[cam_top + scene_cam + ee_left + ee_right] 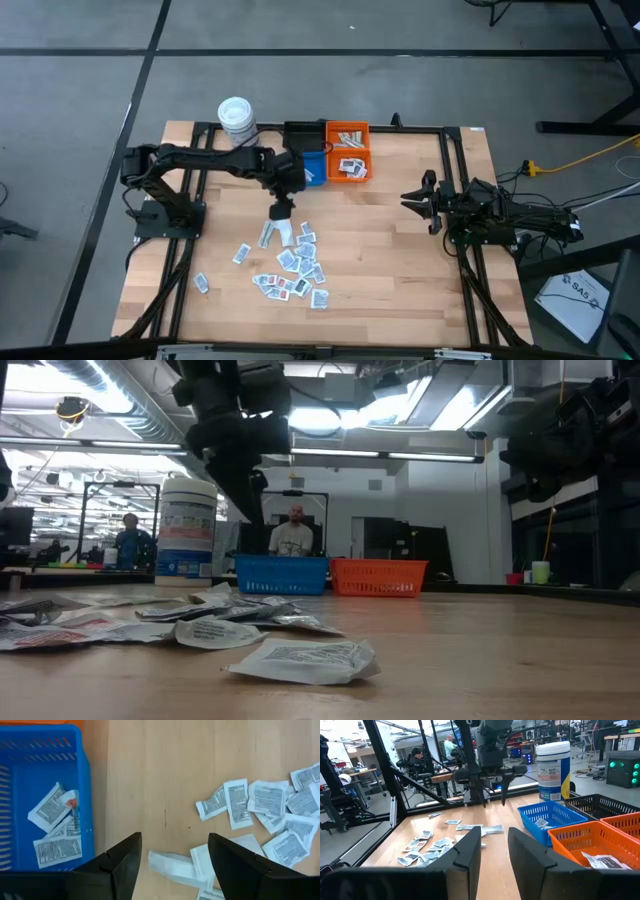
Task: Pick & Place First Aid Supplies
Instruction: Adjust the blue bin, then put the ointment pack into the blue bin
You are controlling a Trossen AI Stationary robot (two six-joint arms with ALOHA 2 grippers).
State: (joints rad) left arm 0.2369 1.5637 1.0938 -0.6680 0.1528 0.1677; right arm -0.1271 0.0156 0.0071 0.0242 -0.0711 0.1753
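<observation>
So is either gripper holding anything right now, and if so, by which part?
Nothing is held. The left gripper hangs open above the sachets; the right gripper waits at the table's side, empty.

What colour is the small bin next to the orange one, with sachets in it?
Blue: the small blue plastic mesh bin holding printed sachets shows best in the left wrist view.

Flat white sachets [295, 268] scattered on wood — some binned.

One camera looks straight down on my table [400, 240]; another sits level with its top, facing the room. My wrist cameras look close past my fingers, both showing the blue bin [45, 795].
</observation>
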